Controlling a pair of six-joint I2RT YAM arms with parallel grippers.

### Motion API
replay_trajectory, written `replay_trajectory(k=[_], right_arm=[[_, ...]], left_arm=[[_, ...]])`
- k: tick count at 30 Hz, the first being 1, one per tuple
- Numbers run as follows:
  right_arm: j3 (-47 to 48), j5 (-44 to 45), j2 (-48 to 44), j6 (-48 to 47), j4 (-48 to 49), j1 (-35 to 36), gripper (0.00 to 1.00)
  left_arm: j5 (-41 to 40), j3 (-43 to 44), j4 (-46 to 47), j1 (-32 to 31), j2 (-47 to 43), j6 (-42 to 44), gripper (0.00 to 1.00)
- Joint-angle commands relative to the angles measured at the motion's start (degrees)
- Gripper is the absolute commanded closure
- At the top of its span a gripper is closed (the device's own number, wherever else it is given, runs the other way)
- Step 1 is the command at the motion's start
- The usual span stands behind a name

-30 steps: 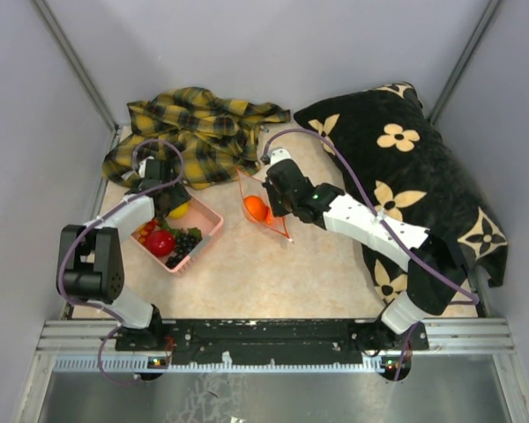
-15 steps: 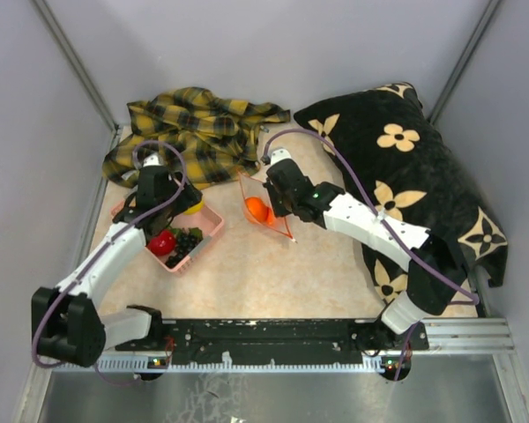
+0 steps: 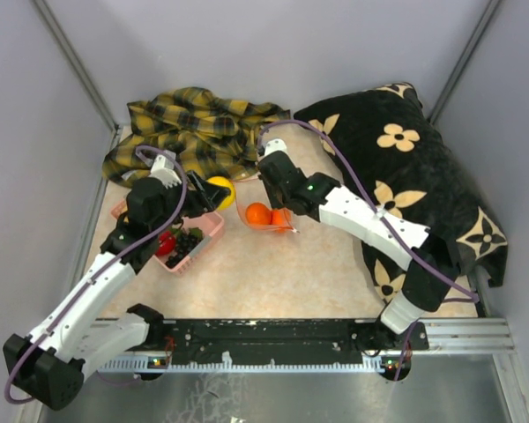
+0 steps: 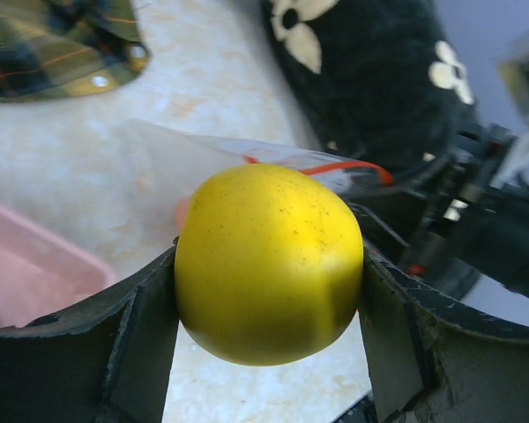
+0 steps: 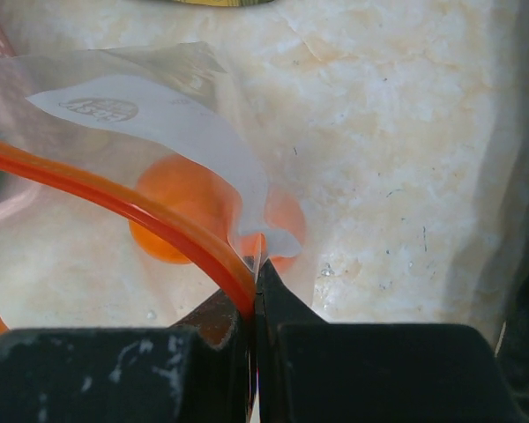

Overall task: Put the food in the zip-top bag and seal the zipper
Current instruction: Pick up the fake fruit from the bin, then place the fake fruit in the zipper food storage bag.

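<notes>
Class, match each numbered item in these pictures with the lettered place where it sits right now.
Items:
1. lemon
2. orange balls
3. grapes
4. zipper strip

Places:
A. in the pink basket
B. pinched by the right fingers
C. inside the zip-top bag
D. between the left fingers

Pairs: 1-D, 2-C, 3-A, 4-B

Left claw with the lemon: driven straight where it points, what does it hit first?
Likely the mouth of the zip-top bag, lemon leading; the right claw pinches its zipper. Depth unclear.
</notes>
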Motion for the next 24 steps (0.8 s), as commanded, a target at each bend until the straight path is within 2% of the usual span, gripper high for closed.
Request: replay_trajectory(k=[1, 7, 11, 17, 24], right_arm=[[4.2, 3.7, 0.2, 0.7, -2.2, 0.9, 1.0], [6.0, 3.8, 0.8, 1.7, -3.6, 1.4, 1.0], [6.3, 2.6, 1.0, 2.3, -3.4, 1.5, 1.0], [6.9, 1.0, 0.9, 2.7, -3.7, 1.6, 1.0], [6.3, -0.6, 0.3, 3.0, -3.5, 1.5, 1.0]], left_arm=[[5.2, -0.4, 6.9, -2.6, -2.1, -2.2, 0.4], [5.9, -2.8, 12.7, -6.4, -3.2, -3.7, 0.39], [4.4, -3.3, 16.3, -9.7, -0.2, -4.1, 0.38], [-3.5, -1.4, 15.9, -14.9, 6.3, -2.4, 0.38], [-16.3, 2.3, 10.3, -17.2, 12.9, 0.2, 0.33]])
